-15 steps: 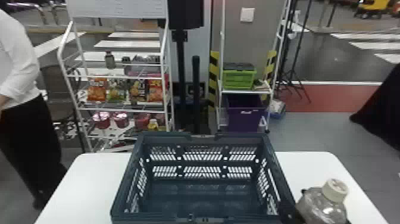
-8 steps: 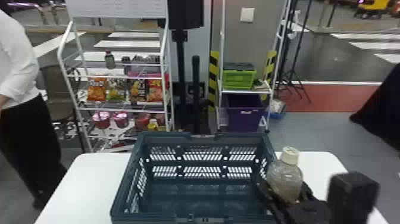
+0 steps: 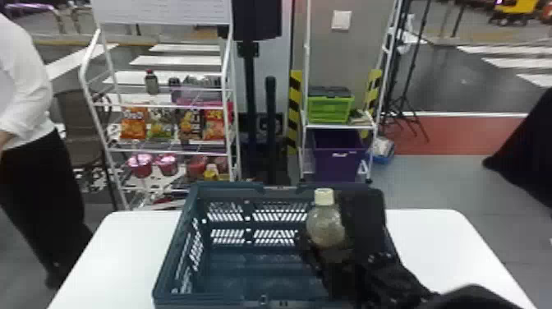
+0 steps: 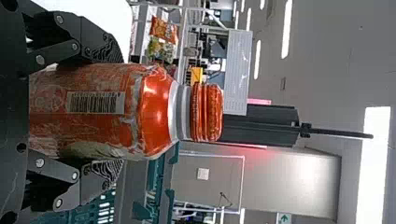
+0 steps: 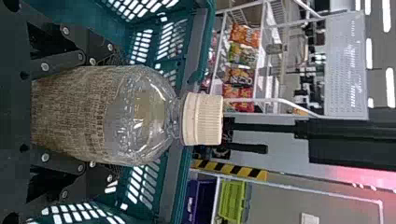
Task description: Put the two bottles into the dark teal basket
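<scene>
The left gripper (image 4: 114, 110), parted only as wide as the orange bottle (image 4: 156, 109), holds it near the dark teal basket (image 3: 174, 246), set mid-bench probably for both arms, while the right gripper (image 5: 113, 115), snug round the clear bottle (image 5: 144, 114), holds it cap-up over the basket, likely for base-first lowering.

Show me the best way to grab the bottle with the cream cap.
I'd grip the bottle around its labelled body, coming in level from the robot's side, one finger on each flank. It stands upright, and the broad body gives more to hold than the small cap. The right gripper grips it there.
</scene>
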{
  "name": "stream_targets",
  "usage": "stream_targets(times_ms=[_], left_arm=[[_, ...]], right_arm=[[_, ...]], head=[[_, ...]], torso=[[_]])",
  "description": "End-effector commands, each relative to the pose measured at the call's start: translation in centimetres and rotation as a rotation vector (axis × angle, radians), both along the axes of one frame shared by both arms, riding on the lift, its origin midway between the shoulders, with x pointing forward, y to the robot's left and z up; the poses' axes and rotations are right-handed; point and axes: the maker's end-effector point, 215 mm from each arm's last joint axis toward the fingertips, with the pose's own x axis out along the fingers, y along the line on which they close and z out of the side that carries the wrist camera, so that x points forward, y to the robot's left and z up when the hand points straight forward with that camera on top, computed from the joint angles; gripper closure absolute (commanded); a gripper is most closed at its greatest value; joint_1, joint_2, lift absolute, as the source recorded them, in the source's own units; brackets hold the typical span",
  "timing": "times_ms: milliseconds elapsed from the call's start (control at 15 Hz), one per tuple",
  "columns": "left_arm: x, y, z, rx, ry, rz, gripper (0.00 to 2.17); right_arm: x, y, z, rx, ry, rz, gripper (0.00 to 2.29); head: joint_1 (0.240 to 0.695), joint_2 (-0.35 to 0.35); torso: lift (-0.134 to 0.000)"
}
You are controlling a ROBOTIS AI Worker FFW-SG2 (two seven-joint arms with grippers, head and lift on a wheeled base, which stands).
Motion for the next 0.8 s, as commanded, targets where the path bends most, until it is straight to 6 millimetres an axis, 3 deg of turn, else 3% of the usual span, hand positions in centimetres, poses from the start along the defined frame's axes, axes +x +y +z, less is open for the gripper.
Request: stream_targets(times_ms=[0, 200, 467, 733], left_arm=[[0.0, 0.5, -0.2, -0.011, -0.007, 0.012, 2.15], [0.2, 0.7, -0.5, -0.018, -0.005, 0.019, 2.15], [0.6, 1.0, -0.8, -0.025, -0.004, 0.026, 2.15], [0.8, 1.4, -1.0, -0.031, -0.004, 0.037, 2.15]], right_arm=[[1.1, 0.9, -1.9, -0.058, 0.078, 0.025, 2.05], [2.5, 1.3, -3.6, -0.122, 0.141, 0.043, 2.05], [2.7, 1.2, -7.3, -0.200, 0.285, 0.069, 2.04], [3.4, 1.5, -9.2, -0.214, 0.339, 0.087, 2.04]], head=[[0.499, 0.000], [0.499, 0.000], [0.499, 0.000], [0.499, 0.000]], torso=[[0.000], [0.000], [0.000], [0.000]])
